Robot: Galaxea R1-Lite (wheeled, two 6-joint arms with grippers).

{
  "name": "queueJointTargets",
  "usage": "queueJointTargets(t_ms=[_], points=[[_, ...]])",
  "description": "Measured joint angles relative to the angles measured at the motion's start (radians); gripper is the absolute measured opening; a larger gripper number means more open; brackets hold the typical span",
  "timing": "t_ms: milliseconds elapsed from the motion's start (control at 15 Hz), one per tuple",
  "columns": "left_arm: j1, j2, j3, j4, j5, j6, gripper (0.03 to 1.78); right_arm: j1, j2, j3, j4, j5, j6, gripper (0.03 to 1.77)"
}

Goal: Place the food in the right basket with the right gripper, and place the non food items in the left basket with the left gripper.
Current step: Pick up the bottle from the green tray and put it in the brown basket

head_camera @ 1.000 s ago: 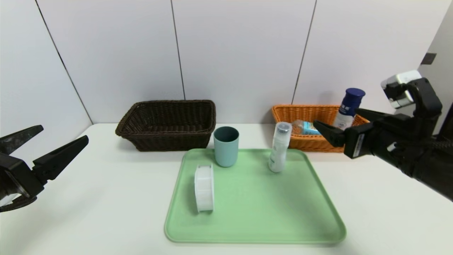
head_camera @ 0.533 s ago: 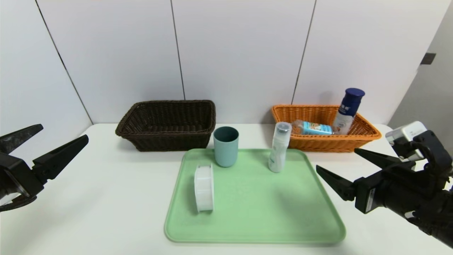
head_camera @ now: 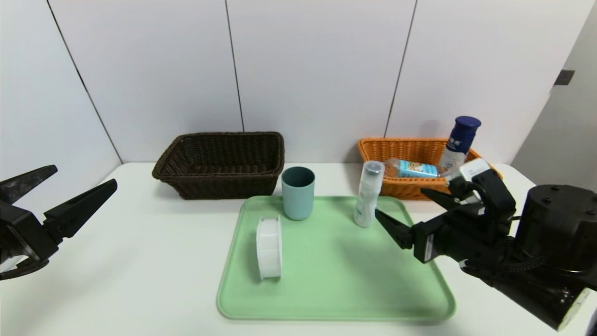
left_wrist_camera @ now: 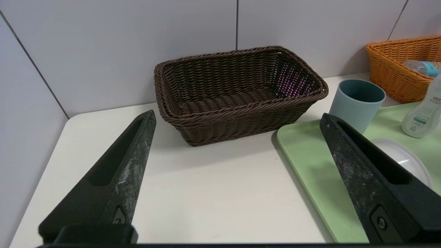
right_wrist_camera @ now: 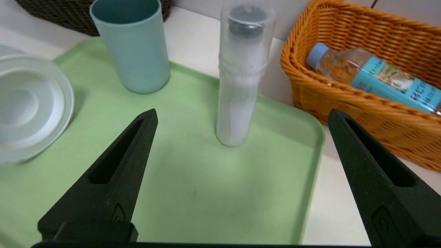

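My right gripper hangs wide open over the green tray, its slim white bottle at twelve o'clock; left gripper spread empty at nine; both drink bottles in the orange basket beyond.

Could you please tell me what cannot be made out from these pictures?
- Navy-capped bottle: lower body hidden by the orange basket and right gripper, head view.
- Round white case: cut off by the right wrist view's edge.
- Small white bottle: label too small, head view.
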Motion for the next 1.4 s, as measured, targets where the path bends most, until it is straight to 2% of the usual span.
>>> queueJointTargets(t_ms=[200, 467, 800, 1400], points=[[-0.002, 0.012, 0.006, -0.001, -0.001, -0.005, 1.69, 0.005, 0.082, -0.038, -0.031, 0.000, 0.000, 1.69], [-0.051, 0.030, 0.011, -0.003, 0.000, -0.010, 1.69, 0.008, 0.159, -0.049, -0.044, -0.008, 0.000, 1.69], [-0.057, 0.028, 0.012, -0.003, -0.001, -0.009, 1.69, -0.004, 0.264, -0.092, -0.153, -0.017, -0.001, 1.69], [-0.057, -0.004, 0.030, -0.003, -0.001, -0.008, 1.69, -0.024, 0.361, -0.159, -0.161, -0.053, -0.002, 1.69]])
